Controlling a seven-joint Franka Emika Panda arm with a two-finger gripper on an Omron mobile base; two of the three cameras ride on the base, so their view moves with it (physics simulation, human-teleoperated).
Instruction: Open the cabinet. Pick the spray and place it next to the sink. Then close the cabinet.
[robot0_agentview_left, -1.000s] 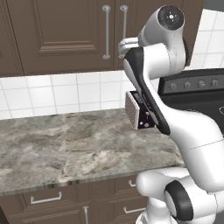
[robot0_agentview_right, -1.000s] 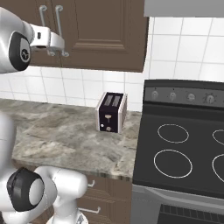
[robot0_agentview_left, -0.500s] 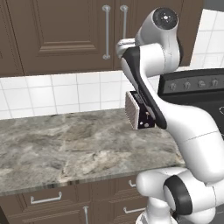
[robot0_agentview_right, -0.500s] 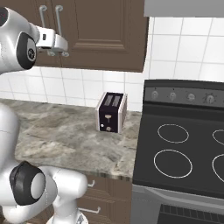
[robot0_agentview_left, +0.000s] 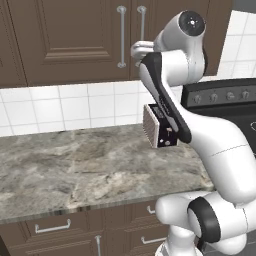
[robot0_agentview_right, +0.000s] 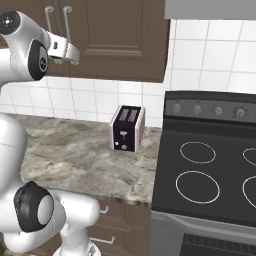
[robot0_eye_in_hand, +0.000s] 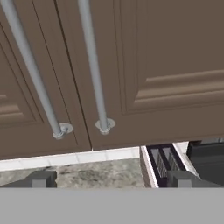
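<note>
Beneath the cabinet, the pincer stood spread and empty, having moved forward over the last second to face the lower ends of the two bar handles. Both doors were shut, so opening had yet to begin. Below stood the toaster on the bench.

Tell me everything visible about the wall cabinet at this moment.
The cabinet is dark brown wood with raised-panel doors. Both doors are shut, meeting at a thin centre seam. Each carries a long upright silver bar handle fixed by a round mount near the bottom edge. It hangs above white wall tiles and the grey marbled counter, with the toaster below. The open gripper sits close in front of the handles; nothing touches the cabinet.
</note>
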